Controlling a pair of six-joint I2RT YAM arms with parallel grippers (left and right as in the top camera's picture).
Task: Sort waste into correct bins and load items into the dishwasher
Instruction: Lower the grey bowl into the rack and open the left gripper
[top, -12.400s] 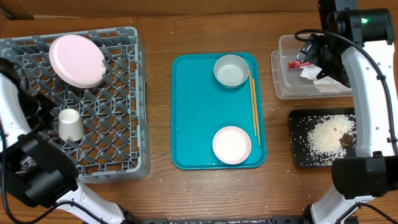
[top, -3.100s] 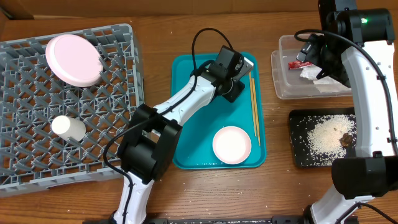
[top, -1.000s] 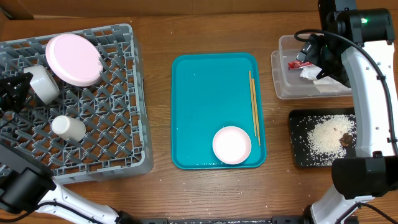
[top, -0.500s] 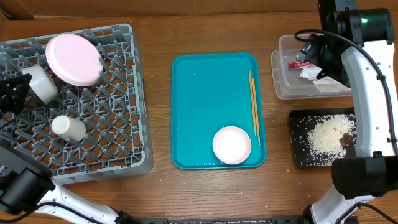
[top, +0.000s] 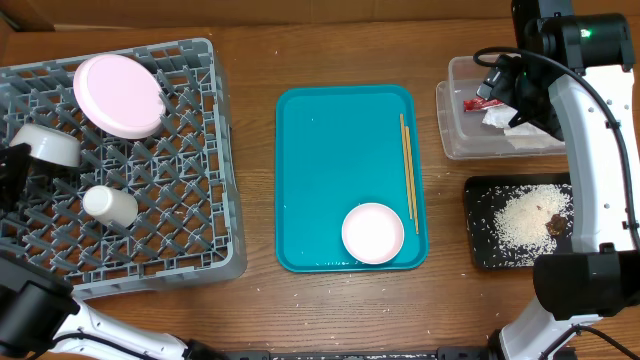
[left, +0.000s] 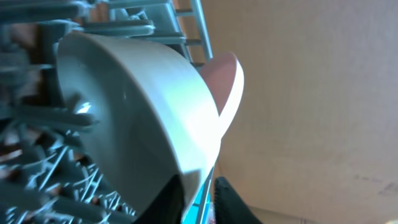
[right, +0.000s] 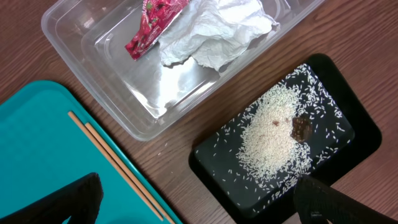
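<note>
Grey bowl (top: 46, 146) is leaned edgewise between dish rack (top: 172, 205) pegs for washing; left gripper's (left: 208, 199) hold unclear, right gripper (right: 199, 202) spread wide, empty.

Overhead straight down, left wrist close on bowl (left: 143, 118), right over tub (right: 134, 93)

This is looking like a robotics lab bench staged as a dish-clearing station. A teal serving tray (top: 330, 150) is lying in the middle of a bare wooden table (top: 255, 300). Left of it, a grey dish rack (top: 226, 150) is sitting straight on the tabletop. Right of it, a clear tub (top: 455, 140) and a black tray (top: 480, 250) are standing as bins. Behind the tray, plain brown cardboard (top: 300, 8) is walling off the table, and a white robot arm (top: 585, 140) is rising to its right.
</note>
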